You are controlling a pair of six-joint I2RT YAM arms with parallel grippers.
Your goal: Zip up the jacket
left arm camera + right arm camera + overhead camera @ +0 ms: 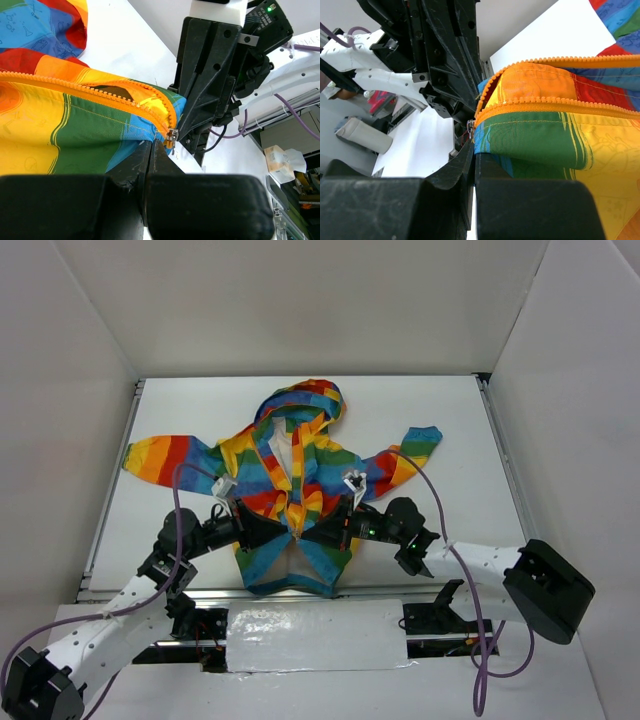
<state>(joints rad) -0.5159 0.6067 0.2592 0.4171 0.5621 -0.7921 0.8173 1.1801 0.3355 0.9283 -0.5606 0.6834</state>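
**Item: jacket** (300, 475), rainbow-striped, hooded. Lies at the middle of the white surface (460, 430).
- Long axis runs from the near edge to the far edge, with the hood (300, 400) toward the far edge and the hem (290, 580) toward the near edge.
- One sleeve (165, 458) reaches toward the left edge, the other (410, 455) toward the right edge.
- The front is parted from the collar down to the waist. Orange zipper teeth (100, 92) stand in two separate rows above the slider (172, 136).

**Left pincer** (152, 147): fingers together, nipping the jacket's edge just beside the slider.

**Right pincer** (473, 152): fingers together on the facing edge, tips meeting the left's.

**Obscured:** both pincers cover the waist in the top view. The slider pull is visible in both wrist views.
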